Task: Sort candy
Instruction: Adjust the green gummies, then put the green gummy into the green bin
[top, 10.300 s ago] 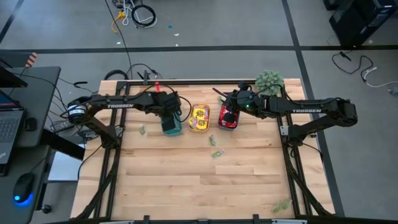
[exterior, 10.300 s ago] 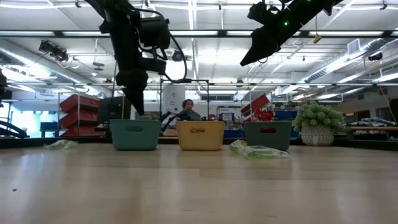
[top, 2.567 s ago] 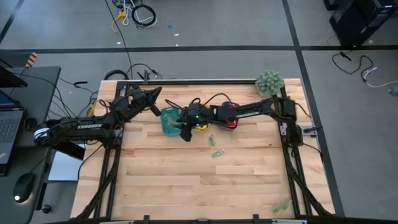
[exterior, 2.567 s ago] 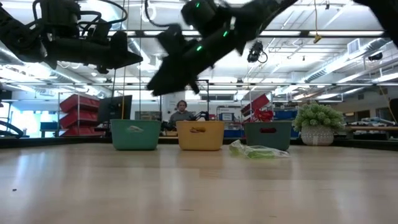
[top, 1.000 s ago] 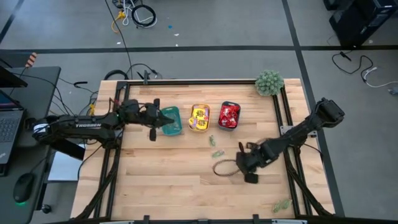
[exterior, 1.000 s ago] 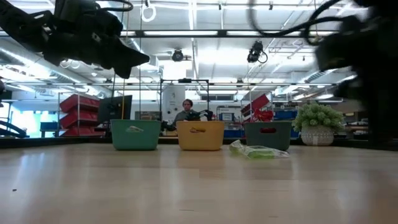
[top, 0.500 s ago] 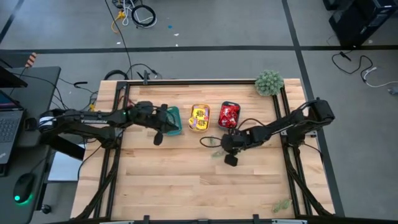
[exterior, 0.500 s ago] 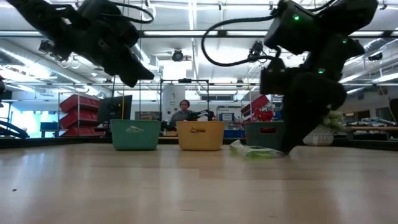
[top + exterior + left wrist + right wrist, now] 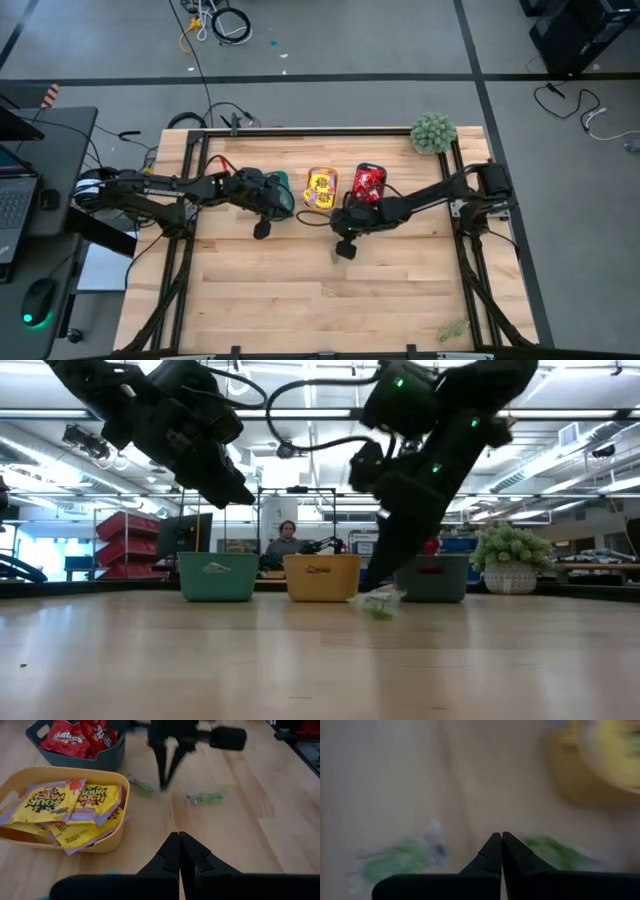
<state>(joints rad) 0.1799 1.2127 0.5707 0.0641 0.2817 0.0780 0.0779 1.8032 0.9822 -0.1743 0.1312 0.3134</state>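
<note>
Two pale green candy pieces [image 9: 141, 786] [image 9: 205, 798] lie on the wood in front of the yellow tray [image 9: 321, 190], which holds yellow packets [image 9: 55, 802]. Red packets [image 9: 75, 732] fill the dark tray [image 9: 368, 186]. My right gripper [image 9: 343, 250] points down between the green pieces, shut, with nothing between its fingers in the right wrist view [image 9: 498, 837]. In the low view its tips [image 9: 385, 588] stand just over one green piece [image 9: 378, 603]. My left gripper [image 9: 262, 231] hangs shut above the table beside the teal tray [image 9: 217, 577]. My right gripper comes down from above with shut fingers right beside a green candy piece [image 9: 378, 603] that lies on the table. Whether the fingertips touch the piece or the wood, I cannot tell.
A fuzzy green plant [image 9: 433, 132] stands at the far right corner. One more green candy [image 9: 452, 328] lies near the front right corner. The near half of the table is bare wood. A person [image 9: 287, 540] sits in the room beyond the trays.
My right gripper has swept from the near right part of the table toward the far left, down to the green pieces in front of the yellow tray. My left gripper has drifted a little toward the right and near edges, past the teal tray.
</note>
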